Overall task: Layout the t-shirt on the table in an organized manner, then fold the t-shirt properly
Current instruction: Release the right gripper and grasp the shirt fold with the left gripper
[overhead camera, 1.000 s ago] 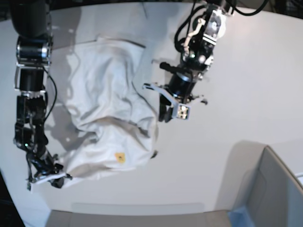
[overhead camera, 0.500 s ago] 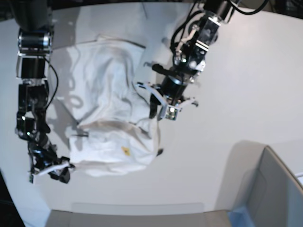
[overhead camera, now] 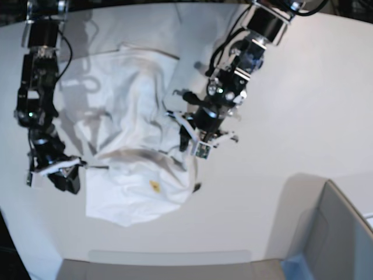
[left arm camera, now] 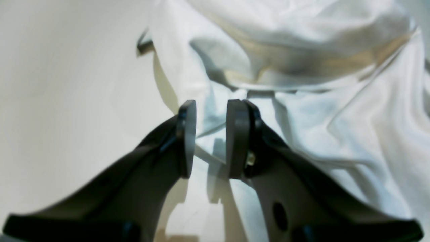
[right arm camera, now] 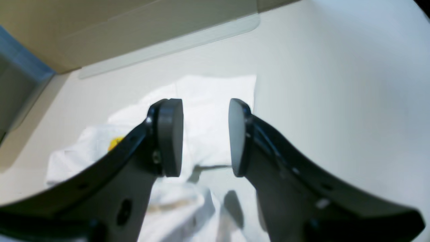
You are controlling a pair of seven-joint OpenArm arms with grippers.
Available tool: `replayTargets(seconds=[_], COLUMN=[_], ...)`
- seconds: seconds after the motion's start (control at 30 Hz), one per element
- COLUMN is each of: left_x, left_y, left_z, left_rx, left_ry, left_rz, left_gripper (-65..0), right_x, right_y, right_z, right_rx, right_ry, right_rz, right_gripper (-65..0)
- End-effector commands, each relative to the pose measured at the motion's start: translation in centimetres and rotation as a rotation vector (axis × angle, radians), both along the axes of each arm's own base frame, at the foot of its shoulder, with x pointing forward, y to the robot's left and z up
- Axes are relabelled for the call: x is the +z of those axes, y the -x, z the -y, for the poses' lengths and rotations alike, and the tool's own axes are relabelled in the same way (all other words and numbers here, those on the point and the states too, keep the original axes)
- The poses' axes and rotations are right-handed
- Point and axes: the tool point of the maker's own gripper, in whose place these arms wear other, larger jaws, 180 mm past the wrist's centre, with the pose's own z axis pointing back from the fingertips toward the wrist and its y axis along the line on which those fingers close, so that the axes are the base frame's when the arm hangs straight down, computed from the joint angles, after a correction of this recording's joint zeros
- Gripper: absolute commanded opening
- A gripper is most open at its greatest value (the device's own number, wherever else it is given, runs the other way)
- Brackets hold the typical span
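The white t-shirt (overhead camera: 134,116) lies crumpled on the white table (overhead camera: 291,116), with a small yellow print patch (overhead camera: 154,185) near its front edge. My left gripper (overhead camera: 194,144) hovers over the shirt's right edge. In the left wrist view that gripper (left arm camera: 210,134) is open, with wrinkled t-shirt cloth (left arm camera: 319,101) below and beyond the gap. My right gripper (overhead camera: 61,178) sits just off the shirt's left side. In the right wrist view it (right arm camera: 205,134) is open with nothing between its pads, and the t-shirt (right arm camera: 208,97) lies wrinkled beneath.
A grey bin-like box (overhead camera: 344,239) stands at the front right corner, and its wall (right arm camera: 20,84) also shows in the right wrist view. Bare table (left arm camera: 67,84) lies to the left of the shirt in the left wrist view.
My right gripper has opened, released the shirt's front-left corner and drawn back along the shirt's left side. The left gripper has shifted left onto the shirt's right edge and opened wider. The front hem now lies flatter.
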Motion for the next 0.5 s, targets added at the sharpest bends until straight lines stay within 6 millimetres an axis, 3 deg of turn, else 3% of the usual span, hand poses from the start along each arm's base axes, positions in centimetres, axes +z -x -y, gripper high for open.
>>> replayTargets(seconds=[0.0, 0.23, 0.47], left_x=[1.6, 1.5, 1.4], left_y=[-1.1, -1.2, -1.2], left_z=[0.0, -0.1, 0.1], left_rx=[0.007, 0.008, 0.005], left_ry=[0.008, 0.006, 0.007], left_rz=[0.060, 0.059, 0.059], left_gripper=[-46.7, -46.0, -42.5], right_x=[2.1, 1.1, 0.9], right_y=[0.0, 3.1, 5.1], right_z=[0.7, 2.0, 2.0], right_rx=[-0.010, -0.043, -0.045], right_ry=[0.015, 0.030, 0.045], right_rz=[0.067, 0.045, 0.036], right_gripper=[-42.1, -42.1, -42.1])
